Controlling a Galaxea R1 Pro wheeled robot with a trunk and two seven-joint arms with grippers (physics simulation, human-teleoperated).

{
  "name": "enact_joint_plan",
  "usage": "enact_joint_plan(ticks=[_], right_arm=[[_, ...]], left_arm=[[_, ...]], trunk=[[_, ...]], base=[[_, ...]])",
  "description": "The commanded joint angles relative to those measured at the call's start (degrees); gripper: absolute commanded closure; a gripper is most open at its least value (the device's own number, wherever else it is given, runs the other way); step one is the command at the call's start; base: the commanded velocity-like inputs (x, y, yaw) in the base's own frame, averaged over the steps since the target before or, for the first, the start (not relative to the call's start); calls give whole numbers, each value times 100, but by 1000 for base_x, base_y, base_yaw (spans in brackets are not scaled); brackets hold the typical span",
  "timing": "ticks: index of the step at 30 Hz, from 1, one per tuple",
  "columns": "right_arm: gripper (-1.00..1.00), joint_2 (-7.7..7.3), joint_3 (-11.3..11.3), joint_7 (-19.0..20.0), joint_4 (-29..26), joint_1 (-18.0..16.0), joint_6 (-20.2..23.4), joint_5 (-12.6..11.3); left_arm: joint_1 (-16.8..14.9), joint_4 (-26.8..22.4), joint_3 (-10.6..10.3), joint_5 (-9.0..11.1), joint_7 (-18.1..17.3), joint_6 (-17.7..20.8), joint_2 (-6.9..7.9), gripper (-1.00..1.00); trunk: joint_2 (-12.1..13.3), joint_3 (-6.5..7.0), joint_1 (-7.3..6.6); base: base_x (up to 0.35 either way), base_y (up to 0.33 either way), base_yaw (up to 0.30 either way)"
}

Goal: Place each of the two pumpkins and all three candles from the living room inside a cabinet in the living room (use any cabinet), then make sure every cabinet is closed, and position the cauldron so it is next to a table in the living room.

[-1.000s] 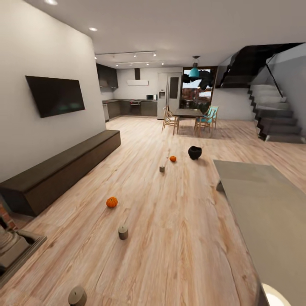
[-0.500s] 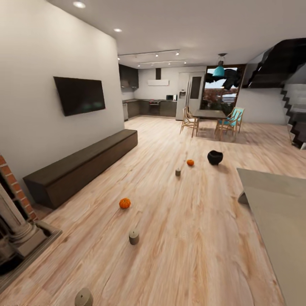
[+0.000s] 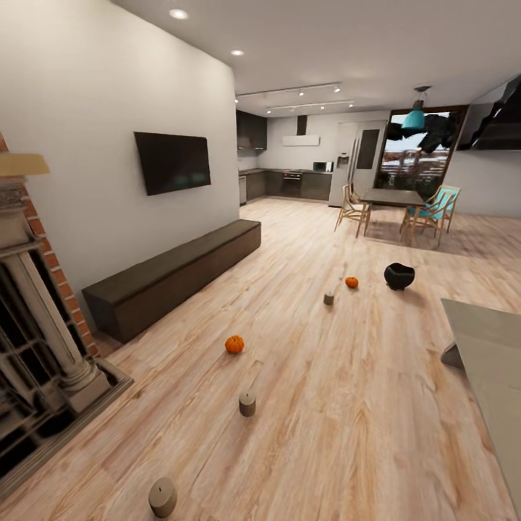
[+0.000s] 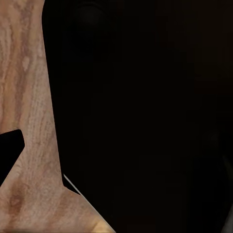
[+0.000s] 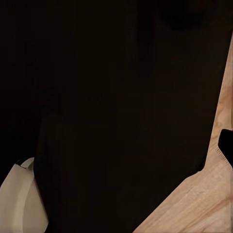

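Wood floor (image 3: 347, 405), white wall (image 3: 94, 108)

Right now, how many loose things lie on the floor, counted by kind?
Pumpkins: 2
Candles: 3
Cauldron: 1
Total: 6

Pumpkins: two, nearer (image 3: 234, 344), farther (image 3: 352, 282). Candles: three, nearest (image 3: 163, 497), middle (image 3: 247, 404), farthest (image 3: 328, 298). Cauldron (image 3: 399, 276): one. Cabinet (image 3: 174, 275): one. Table (image 3: 492, 354): one.
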Motion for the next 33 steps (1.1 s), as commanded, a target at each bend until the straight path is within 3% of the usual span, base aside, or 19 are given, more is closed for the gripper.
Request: enact_joint_plan(ticks=[1, 18, 28, 33], right_arm=[[-100, 0, 0, 0, 0, 0, 0, 0], [-100, 0, 4, 0, 0, 0, 0, 0], [-100, -4, -1, 0, 0, 0, 0, 0], [-100, -8, -1, 0, 2, 0, 0, -1]], left_arm=[[0, 0, 0, -1, 0, 0, 0, -100], [0, 0, 0, -2, 9, 0, 0, -100], [0, -3, -10, -7, 9, 0, 3, -100], [0, -1, -155, -4, 11, 0, 0, -100]], trunk=[[0, 0, 0], [0, 0, 0], [0, 0, 0], [0, 0, 0]], base=[[0, 0, 94], [7, 0, 9], [259, -50, 0], [161, -176, 0]])
